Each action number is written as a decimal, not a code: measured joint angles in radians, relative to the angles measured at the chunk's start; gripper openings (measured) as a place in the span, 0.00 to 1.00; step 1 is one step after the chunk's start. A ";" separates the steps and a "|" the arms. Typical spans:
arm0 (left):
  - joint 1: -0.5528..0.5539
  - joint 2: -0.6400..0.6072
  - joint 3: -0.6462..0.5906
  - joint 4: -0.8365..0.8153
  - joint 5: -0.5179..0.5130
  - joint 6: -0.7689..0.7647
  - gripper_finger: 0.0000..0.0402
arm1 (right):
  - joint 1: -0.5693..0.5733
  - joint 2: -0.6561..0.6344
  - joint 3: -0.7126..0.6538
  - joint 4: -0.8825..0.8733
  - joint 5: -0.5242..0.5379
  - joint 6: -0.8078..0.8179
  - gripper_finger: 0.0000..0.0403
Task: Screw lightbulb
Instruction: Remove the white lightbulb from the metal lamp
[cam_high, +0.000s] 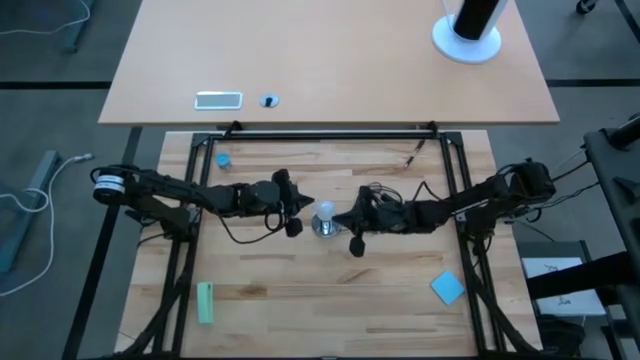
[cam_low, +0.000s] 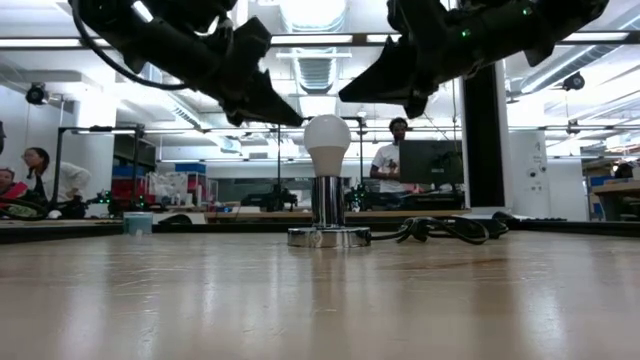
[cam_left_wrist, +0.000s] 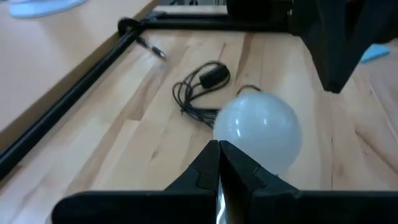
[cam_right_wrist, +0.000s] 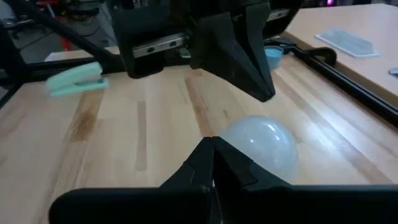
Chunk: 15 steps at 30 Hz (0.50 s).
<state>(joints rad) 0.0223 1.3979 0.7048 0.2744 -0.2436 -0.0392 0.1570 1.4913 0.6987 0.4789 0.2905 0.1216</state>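
Observation:
The whitish lightbulb (cam_low: 327, 140) stands upright with its base in the shiny silver socket (cam_low: 328, 215), which rests on the table's middle (cam_high: 324, 222). My left gripper (cam_low: 298, 120) is shut, and its tips are at the upper left side of the bulb's head. It also shows in the left wrist view (cam_left_wrist: 219, 149), just in front of the bulb (cam_left_wrist: 261, 134). My right gripper (cam_low: 343, 98) is shut and hangs slightly above and to the right of the bulb's top. The right wrist view shows it (cam_right_wrist: 211, 146) close to the bulb (cam_right_wrist: 264, 146). My left gripper's shut fingertips (cam_low: 290, 115) stand right at the upper side of the bulb's head (cam_low: 312, 128), slanting down from the table's left. I cannot tell whether they touch it.
The socket's black cord (cam_high: 385, 195) lies coiled behind the socket to the right. A small blue cap (cam_high: 222, 159) lies far left, a green clip (cam_high: 205, 302) near left and a blue pad (cam_high: 448, 288) near right. Black frame rails (cam_high: 330, 134) edge the table.

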 joint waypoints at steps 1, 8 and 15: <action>0.000 0.002 0.000 -0.004 0.001 0.004 0.00 | 0.000 0.003 0.000 -0.002 -0.002 0.000 0.00; 0.000 0.051 -0.001 0.041 0.001 0.015 0.00 | 0.000 0.035 0.001 0.010 -0.003 0.020 0.00; 0.001 0.072 0.000 0.066 0.032 0.012 0.00 | -0.006 0.084 0.000 0.020 0.041 0.051 0.00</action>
<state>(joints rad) 0.0233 1.4696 0.7044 0.3408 -0.2120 -0.0269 0.1505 1.5753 0.6991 0.4987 0.3313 0.1721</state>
